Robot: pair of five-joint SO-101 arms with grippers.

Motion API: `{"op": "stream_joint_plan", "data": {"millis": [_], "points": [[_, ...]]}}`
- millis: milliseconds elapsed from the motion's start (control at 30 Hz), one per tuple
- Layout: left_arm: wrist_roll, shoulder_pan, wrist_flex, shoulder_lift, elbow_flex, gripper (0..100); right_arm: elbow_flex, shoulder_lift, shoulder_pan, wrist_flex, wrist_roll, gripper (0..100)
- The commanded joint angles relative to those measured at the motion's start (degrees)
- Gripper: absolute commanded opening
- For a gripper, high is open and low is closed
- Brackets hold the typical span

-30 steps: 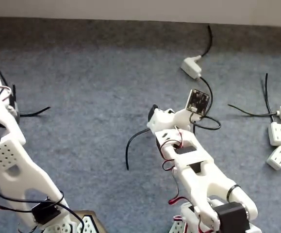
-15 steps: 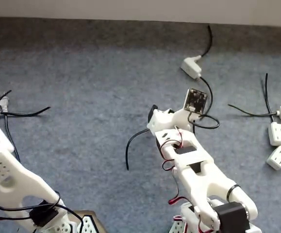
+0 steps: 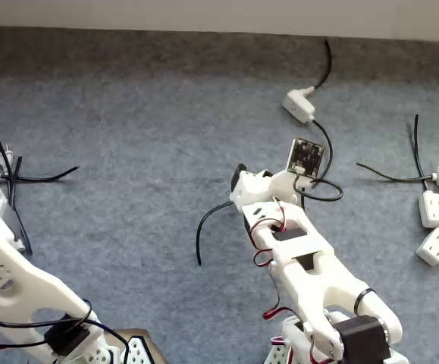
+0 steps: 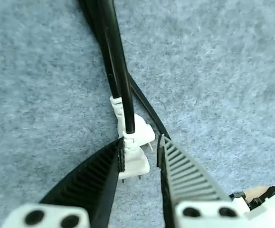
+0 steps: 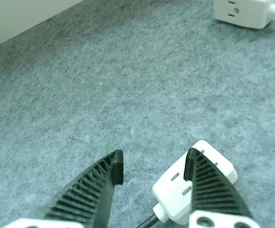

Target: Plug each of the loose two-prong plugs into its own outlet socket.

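Since the earlier frames, the cords (image 3: 8,168) at the table's left edge have shifted and now lie more upright in the high view, and the left arm (image 3: 7,280) has drawn back toward the near-left corner. The right arm (image 3: 310,273) has not moved. This indicates that the left side has just let go of a plug; nothing has been inserted yet.

The near plug (image 4: 133,161) lies on the grey carpeted table (image 3: 143,136), with a second plug (image 4: 144,134) just beside it. Both trail black cords. The left gripper (image 4: 141,142) straddles the near plug with its fingers parted to a narrow gap. One fingertip appears to touch the plug body and the other stands just clear, so no grasp is made.

The right gripper (image 5: 151,166) hovers low over the carpet with its fingers partly open and holding nothing. An outlet socket (image 5: 173,187) lies against one fingertip. Three further sockets (image 3: 433,208) lie at the table's right edge, well apart from the plugs.
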Motion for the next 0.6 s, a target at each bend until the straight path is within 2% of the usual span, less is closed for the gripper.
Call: {"op": "stream_joint_plan", "data": {"millis": [0,367,500,567], "points": [[-0.7,-1.8,0.5,-2.7,0.0,14,-1.5,0.0,-0.2,-1.1,0.9,21.6],[-4.0,-5.2,-2.1,-2.6,1.0,13,-1.5,0.0,-0.2,-1.1,0.9,21.6],[-4.4,-4.9,-2.3,-2.6,2.7,2,-1.5,0.0,-0.2,-1.1,0.9,21.6],[-4.4,-4.1,-2.3,-2.6,3.6,2,-1.5,0.0,-0.2,-1.1,0.9,21.6]]}}
